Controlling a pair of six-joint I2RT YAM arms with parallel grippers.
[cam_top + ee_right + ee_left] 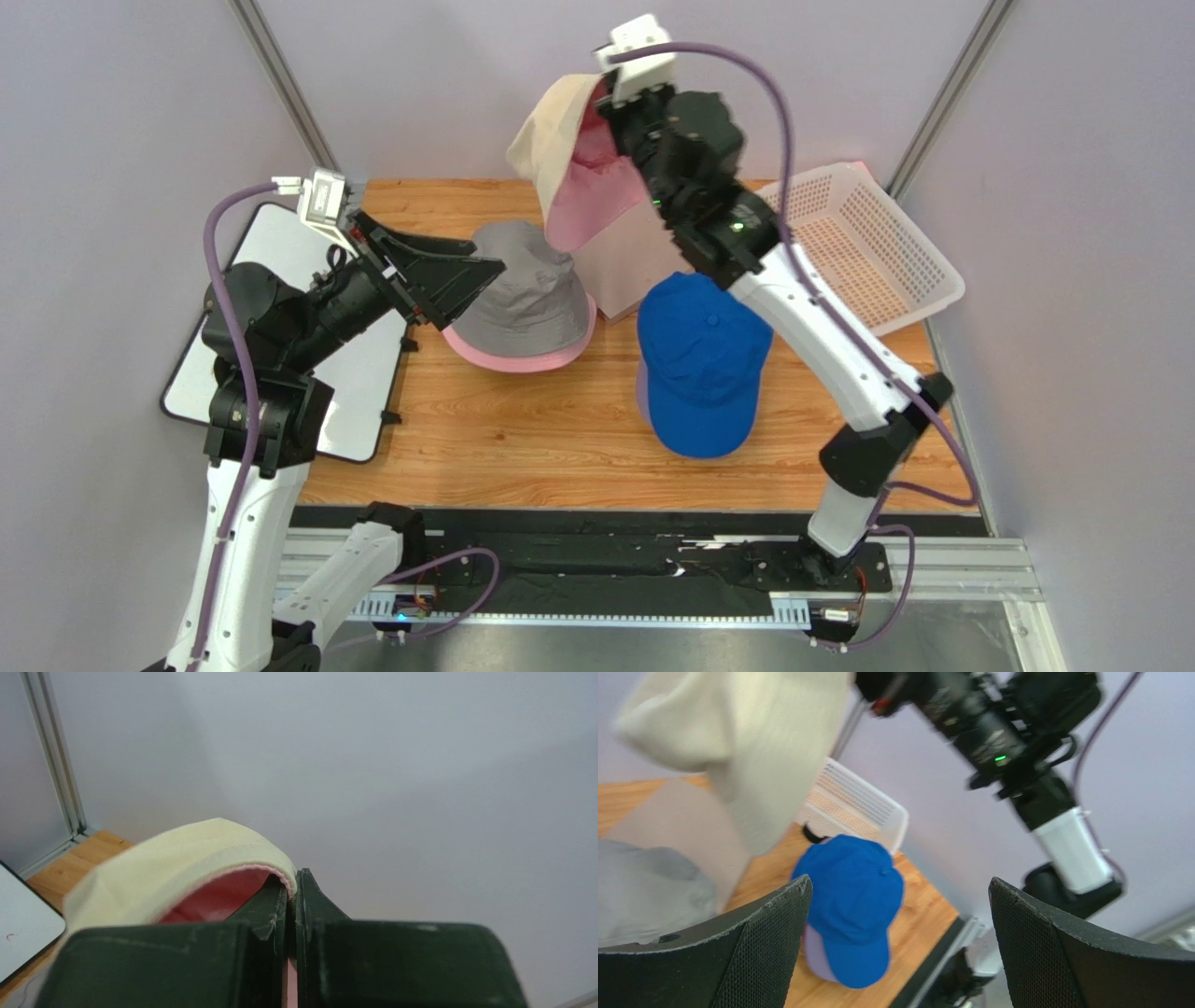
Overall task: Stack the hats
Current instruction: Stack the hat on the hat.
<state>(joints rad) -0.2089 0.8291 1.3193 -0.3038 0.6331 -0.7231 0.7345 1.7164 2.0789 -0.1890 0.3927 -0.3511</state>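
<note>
On the far left a white board (274, 301) lies at the edge of the wood table (561, 434). The left gripper (470, 291) is over the board's right side. Its two fingers (738, 952) are wide apart and hold nothing. The tips point at the grey hat (533, 297) and reach just over its left edge.

The grey hat sits flat on the table, with a pink rim showing along its near side. In the left wrist view it lies low on the left, just past the left finger.

Next comes the beige hat (554, 133), up in the air above the back of the table. It is pink inside. The right gripper (617, 119) has its fingers (270, 906) pressed together on the hat's brim, and the rest of the hat hangs down from them. In the right wrist view the brim curls over the left finger, right at the tips.

The blue cap (701, 361) lies on the table to the right of the grey hat, well apart from both grippers. A light purple edge (816, 955) peeks out under it.

The white basket (877, 245) sits in the back right corner.
</note>
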